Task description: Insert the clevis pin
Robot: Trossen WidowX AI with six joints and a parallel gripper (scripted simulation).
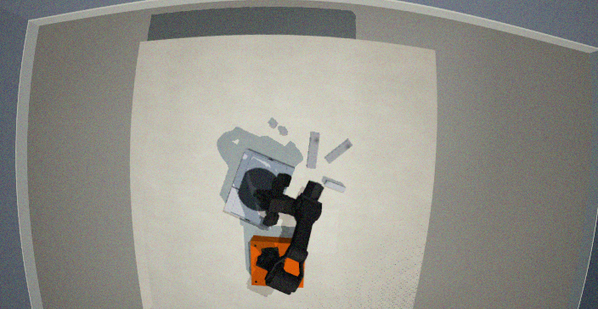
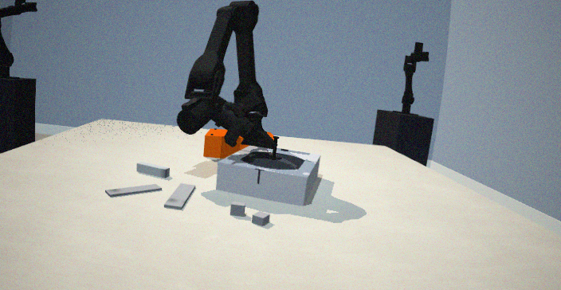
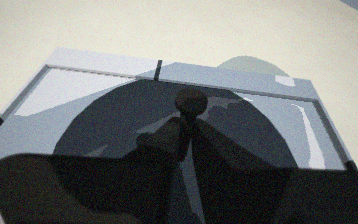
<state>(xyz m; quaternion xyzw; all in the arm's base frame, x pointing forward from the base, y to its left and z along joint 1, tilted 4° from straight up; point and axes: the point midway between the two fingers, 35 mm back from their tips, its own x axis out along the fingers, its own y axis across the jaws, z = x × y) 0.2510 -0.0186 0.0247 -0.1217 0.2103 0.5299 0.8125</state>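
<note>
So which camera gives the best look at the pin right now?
The exterior view: it shows the pin upright in side profile, from its head down to the disc. The wrist view mainly shows its head above the fingertips. In the top view I can't make it out against the dark gripper.
</note>
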